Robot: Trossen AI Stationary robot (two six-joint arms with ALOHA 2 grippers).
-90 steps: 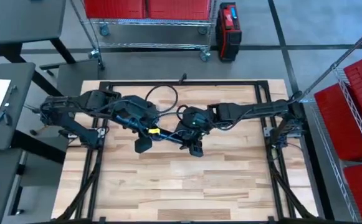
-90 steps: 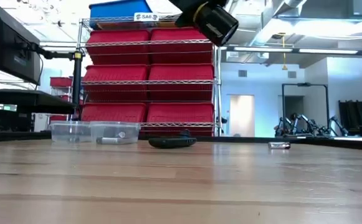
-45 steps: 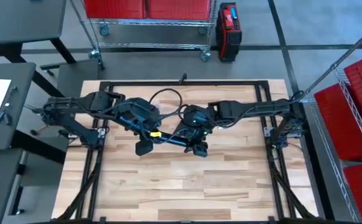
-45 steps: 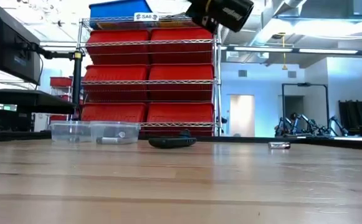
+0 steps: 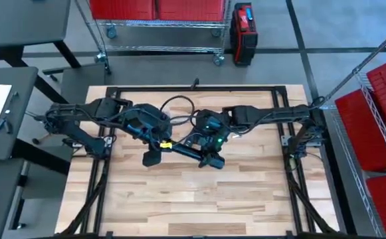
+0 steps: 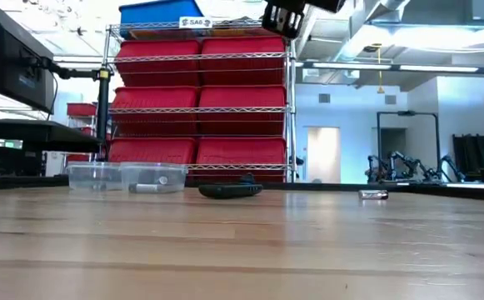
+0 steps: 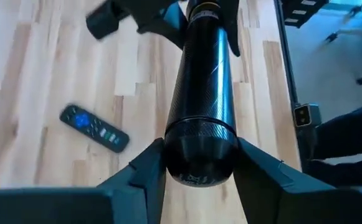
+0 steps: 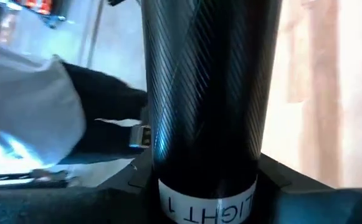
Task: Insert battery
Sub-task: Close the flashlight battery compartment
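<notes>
The long black cylindrical flashlight [image 7: 200, 106] is held in the air above the middle of the wooden desk [image 5: 179, 206], between the two arms. The left gripper [image 7: 196, 163] is clamped on one end of its carbon-patterned barrel, and the right gripper [image 8: 205, 180] grips the other end, where a white band reads "LIGHT 1". Compared with a second ago, the pair has swung slightly in the high view, and in the low view the dark arm part [image 6: 296, 10] near the top edge has risen almost out of sight. A slim black remote control with coloured buttons [image 7: 94, 127] lies flat on the desk below. Two clear plastic tubs [image 6: 125, 177] sit at the desk's far edge.
</notes>
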